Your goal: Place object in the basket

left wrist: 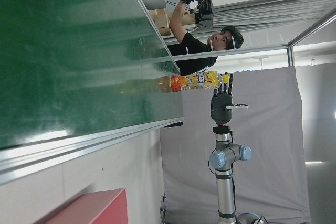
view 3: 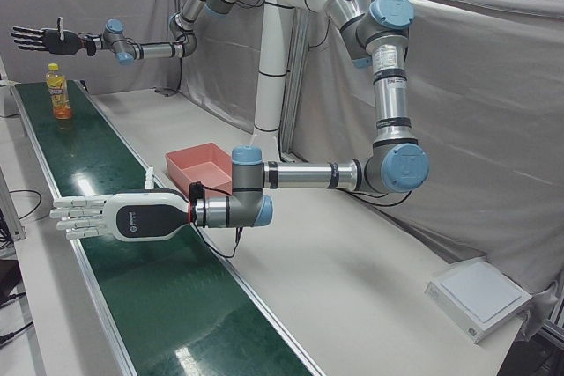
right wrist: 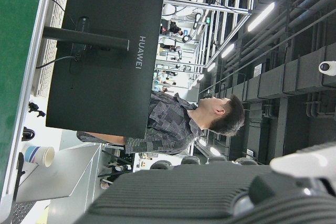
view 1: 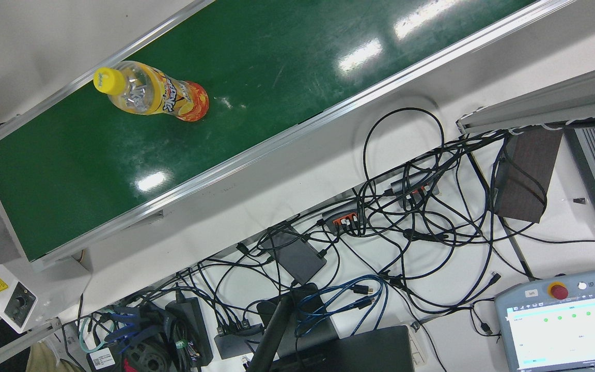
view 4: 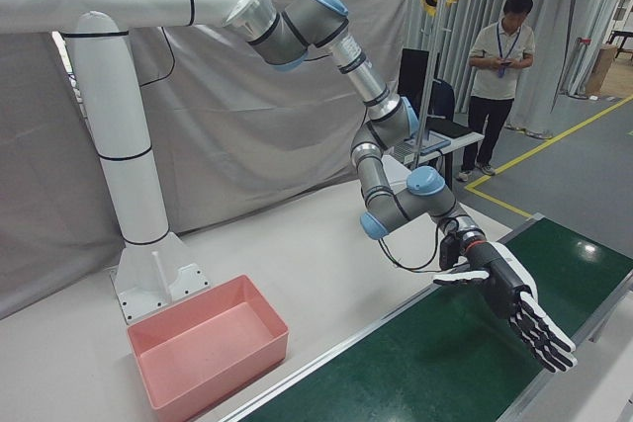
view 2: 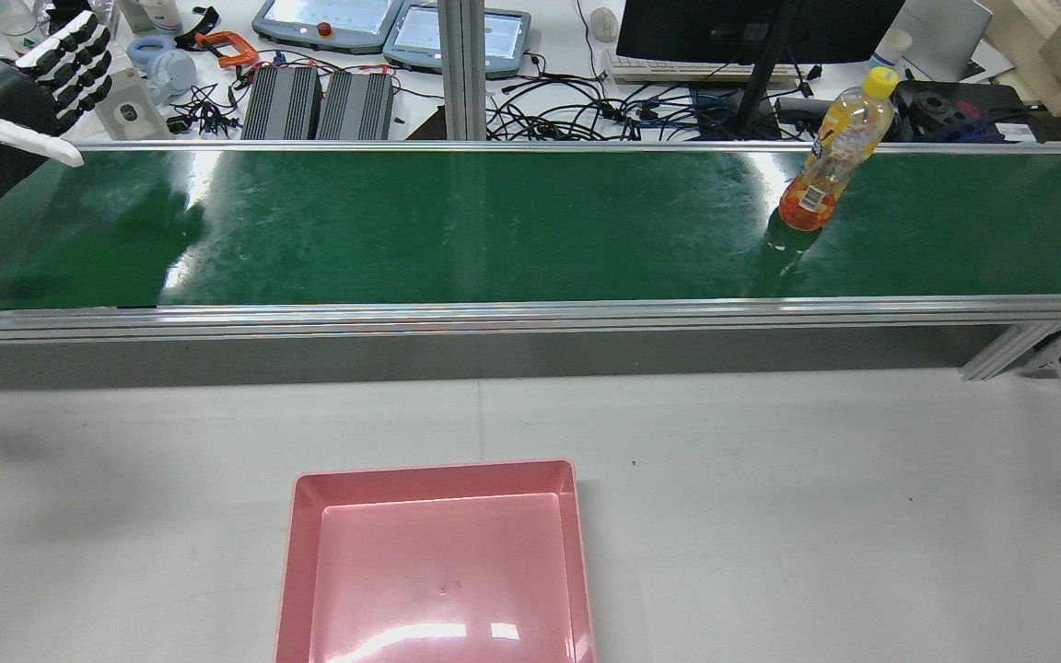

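Observation:
An orange drink bottle (view 2: pixel 830 157) with a yellow cap stands upright on the green conveyor belt (view 2: pixel 494 230) near its right end; it also shows in the front view (view 1: pixel 155 95) and the left-front view (view 3: pixel 59 92). The empty pink basket (view 2: pixel 438 471) sits on the white table in front of the belt. My left hand (view 2: pixel 24 101) is open, fingers spread, over the belt's left end, far from the bottle; it also shows in the left-front view (view 3: pixel 115 217) and the right-front view (view 4: pixel 504 294). My right hand (view 3: pixel 40 39) is open, raised above and beyond the bottle.
Behind the belt lies a desk with tangled cables (view 1: pixel 406 206), teach pendants (view 2: pixel 328 18), power boxes (view 2: pixel 319 101) and a monitor (view 2: pixel 752 28). A person (view 4: pixel 499 76) stands in the right-front view's background. Aluminium rails (view 2: pixel 494 318) edge the belt.

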Available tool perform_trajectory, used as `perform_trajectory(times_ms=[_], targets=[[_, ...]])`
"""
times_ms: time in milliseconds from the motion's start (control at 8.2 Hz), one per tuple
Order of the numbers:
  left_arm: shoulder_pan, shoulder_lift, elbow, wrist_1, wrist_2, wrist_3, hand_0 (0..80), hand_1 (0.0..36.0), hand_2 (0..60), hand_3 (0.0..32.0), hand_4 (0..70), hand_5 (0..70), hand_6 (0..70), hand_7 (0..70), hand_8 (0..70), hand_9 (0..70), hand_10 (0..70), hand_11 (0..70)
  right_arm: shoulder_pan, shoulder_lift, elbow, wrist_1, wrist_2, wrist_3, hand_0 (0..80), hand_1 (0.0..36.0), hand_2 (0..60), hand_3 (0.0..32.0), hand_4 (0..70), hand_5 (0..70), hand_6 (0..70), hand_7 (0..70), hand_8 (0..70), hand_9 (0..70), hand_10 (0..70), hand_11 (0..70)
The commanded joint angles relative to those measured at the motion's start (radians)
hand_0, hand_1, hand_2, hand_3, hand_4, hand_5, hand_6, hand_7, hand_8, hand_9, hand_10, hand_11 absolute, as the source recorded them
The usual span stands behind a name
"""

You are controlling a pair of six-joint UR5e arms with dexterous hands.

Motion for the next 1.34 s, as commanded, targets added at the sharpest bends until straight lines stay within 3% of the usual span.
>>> perform_trajectory(times_ms=[0,1220], targets=[[0.0,-0.002,-0.001,0.0,0.0,0.0,62.8,11.6,0.0,0.0,0.0,0.1,0.0,0.0,0.0,0.0,0.0,0.0,0.0,0.0,0.0,0.0,0.0,0.0,0.0,0.0,0.0,0.0,0.0,0.0,0.0,0.0,0.0,0.0,0.0,0.0],[0.011,-0.005,0.001,0.003,-0.003,0.003,62.8,11.8,0.0,0.0,0.0,0.7,0.0,0.0,0.0,0.0,0.0,0.0,0.0,0.0,0.0,0.0,0.0,0.0,0.0,0.0,0.0,0.0,0.0,0.0,0.0,0.0,0.0,0.0,0.0,0.0]])
